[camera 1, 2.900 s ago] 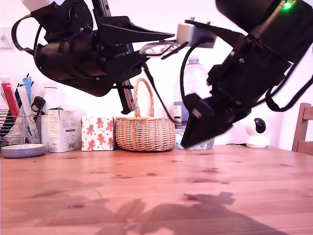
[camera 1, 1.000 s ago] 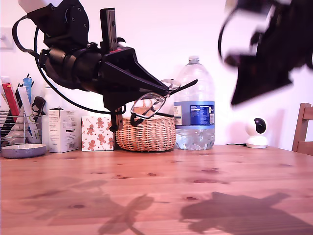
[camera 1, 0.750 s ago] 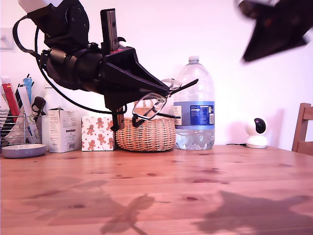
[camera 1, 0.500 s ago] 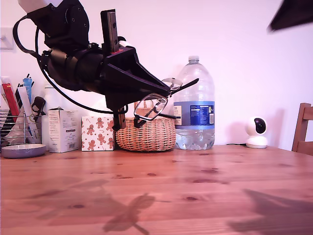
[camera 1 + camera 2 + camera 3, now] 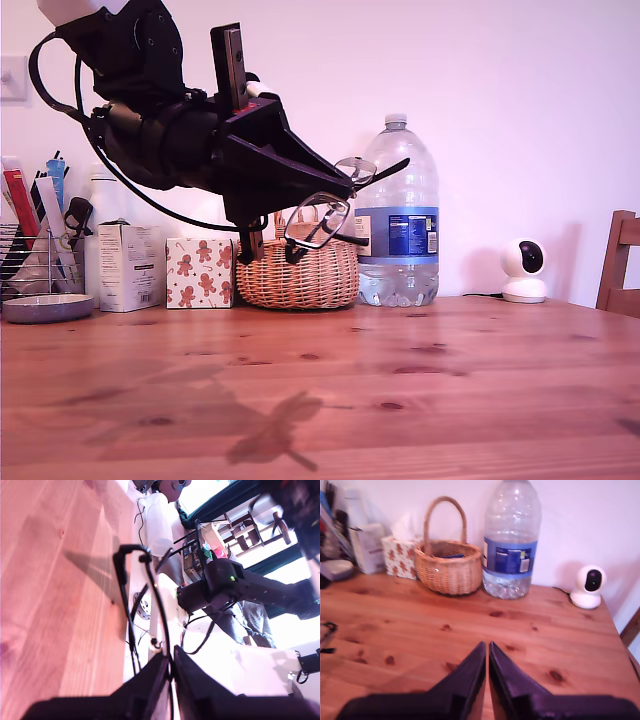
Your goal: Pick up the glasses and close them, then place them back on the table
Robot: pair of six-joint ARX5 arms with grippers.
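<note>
Your first end effector [image 5: 335,188]: pinched the glasses [image 5: 322,215], held aloft over the table [image 5: 420,380] before the wicker basket [image 5: 297,270]. Your second end effector [image 5: 487,652]: pressed together above the table.

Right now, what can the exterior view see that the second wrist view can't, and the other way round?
Only the exterior view clearly shows my first gripper clamped on the thin black wire-frame glasses, up in the air. Only the second wrist view shows my second gripper, its black tips closed. Both show the woven wicker basket, the big clear plastic water bottle, the small white camera and the reddish-brown wooden table.
</note>
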